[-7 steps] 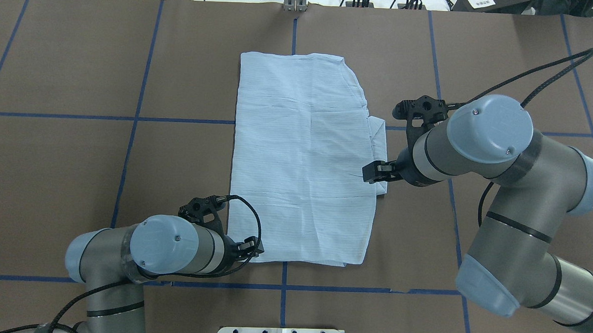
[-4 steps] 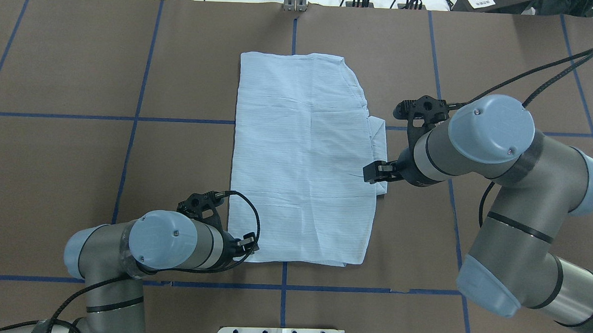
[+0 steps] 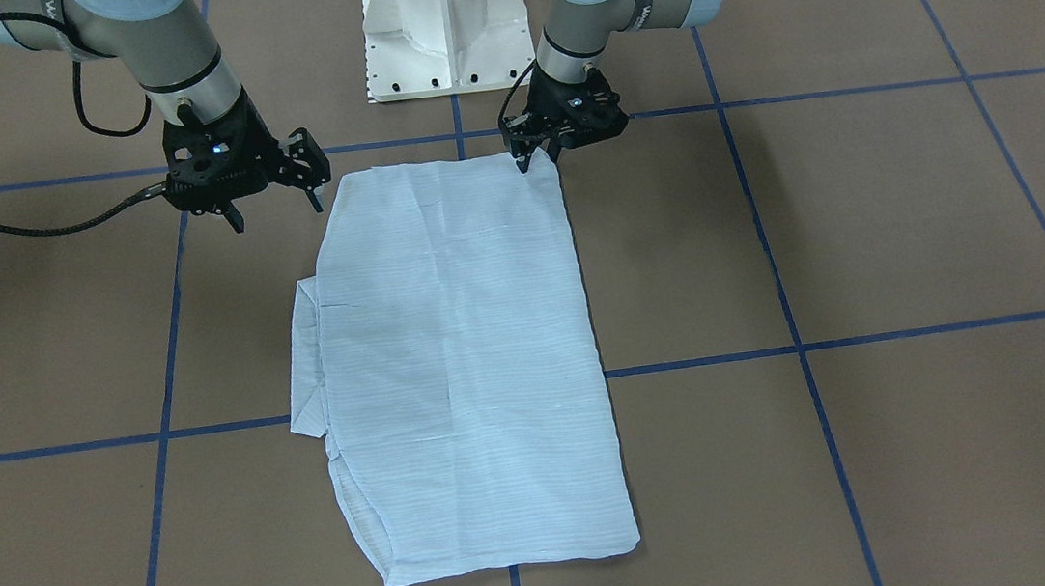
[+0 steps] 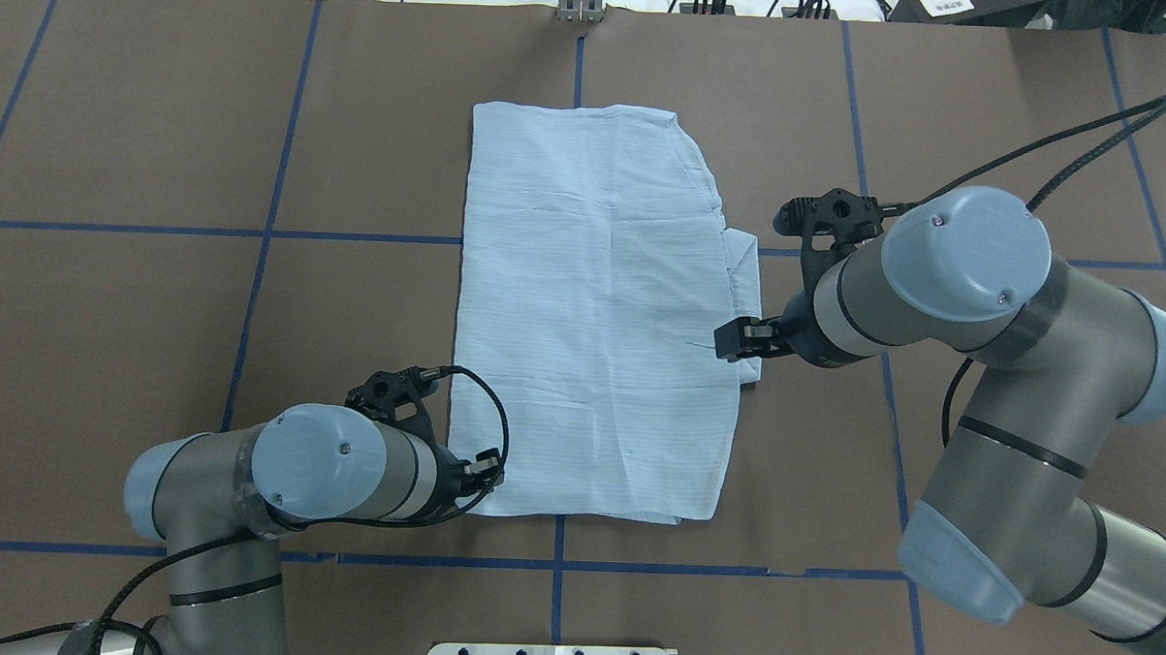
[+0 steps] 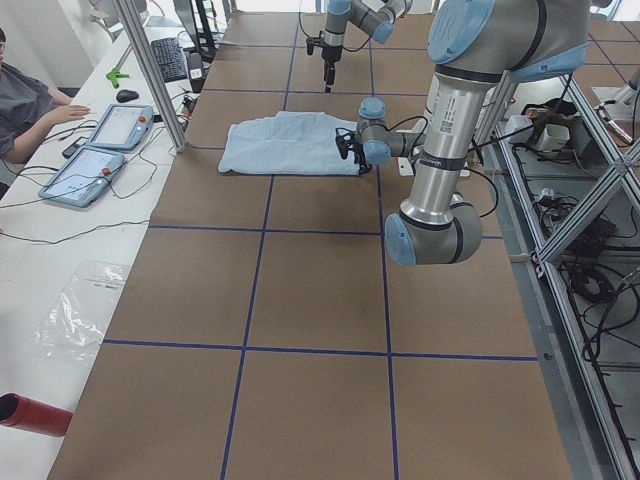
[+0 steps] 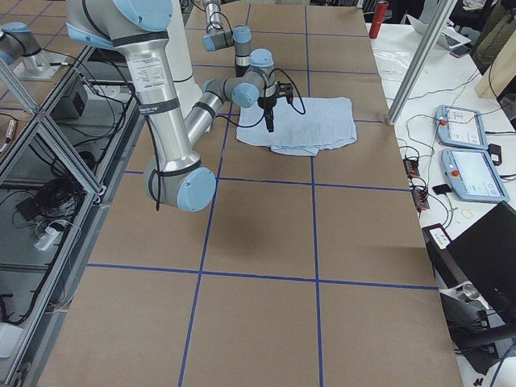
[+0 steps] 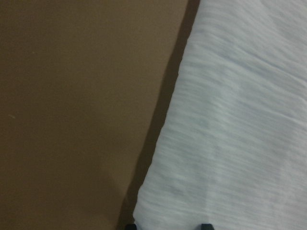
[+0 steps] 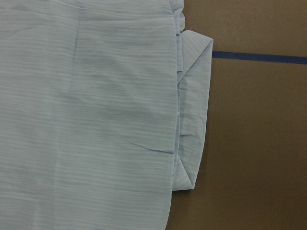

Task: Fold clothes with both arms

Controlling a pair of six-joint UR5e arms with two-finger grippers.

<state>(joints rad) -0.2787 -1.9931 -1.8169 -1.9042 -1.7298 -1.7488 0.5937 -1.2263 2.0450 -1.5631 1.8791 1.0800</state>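
Shirt (image 4: 588,308) lies flat on the table (image 4: 155,351), folded into a long panel, one flap (image 4: 745,275) sticking out. Lengthwise folds look done; the crosswise fold remains. My right gripper (image 3: 278,217) hangs wide open, empty; my left gripper (image 3: 539,161), slightly open, holds nothing at the near corner.

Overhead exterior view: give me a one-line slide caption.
Folded light-blue shirt on the brown table, left gripper at its near-left corner, right gripper over its right edge.

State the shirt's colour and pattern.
The shirt is light blue, faintly pinstriped; clearest in right wrist view.
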